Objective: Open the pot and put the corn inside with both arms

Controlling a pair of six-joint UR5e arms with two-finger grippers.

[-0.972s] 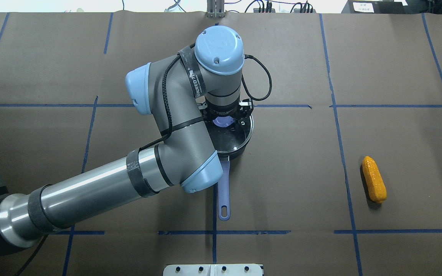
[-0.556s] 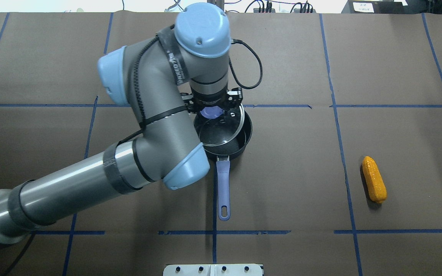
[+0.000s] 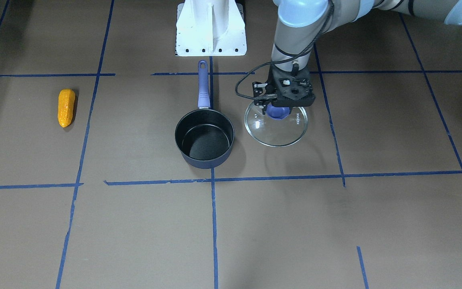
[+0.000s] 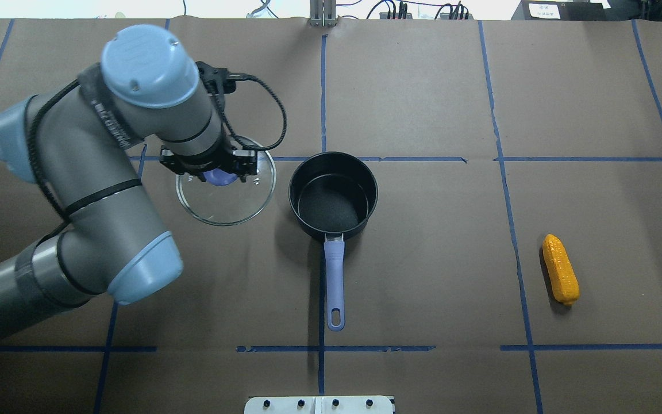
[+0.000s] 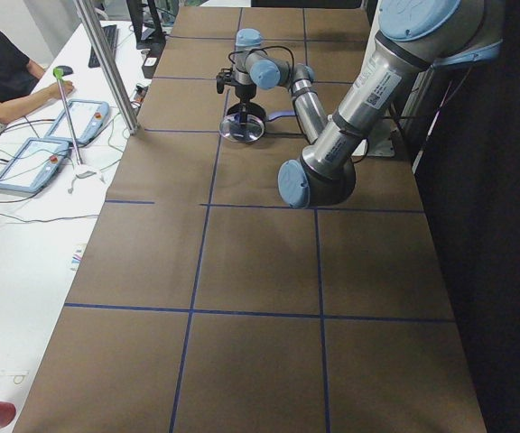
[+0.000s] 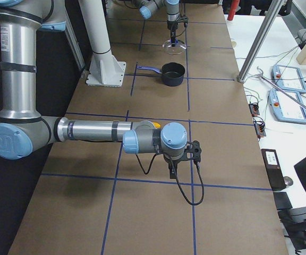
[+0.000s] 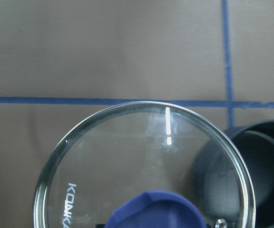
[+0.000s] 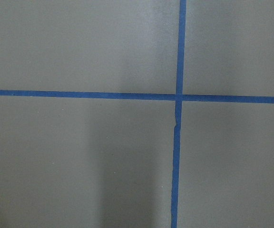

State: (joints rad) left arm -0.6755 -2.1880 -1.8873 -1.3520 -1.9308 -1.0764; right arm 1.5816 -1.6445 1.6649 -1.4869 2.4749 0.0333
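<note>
Glass lid (image 4: pixel 227 206) hangs from the left jaws, clamped on its blue knob (image 4: pixel 216 176), at 9 o'clock of the pot (image 4: pixel 331 204) in the overhead view. It looks carried aside to free the mouth. Pot is open and empty, handle (image 4: pixel 334 276) to 6 o'clock. Corn (image 4: pixel 560 269) lies on the surface (image 4: pixel 451 259) around 4 o'clock, well apart. Right arm (image 6: pixel 169 141) waits near it, likely staged for the pick; cannot tell how its jaws stand.

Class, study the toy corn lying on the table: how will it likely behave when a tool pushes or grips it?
The corn will probably roll if nudged sideways: it lies on its side, rounded with tapered ends. Its bumpy surface likely resists slipping in a grip. It looks like a small moulded toy, so probably stiff and light.
</note>
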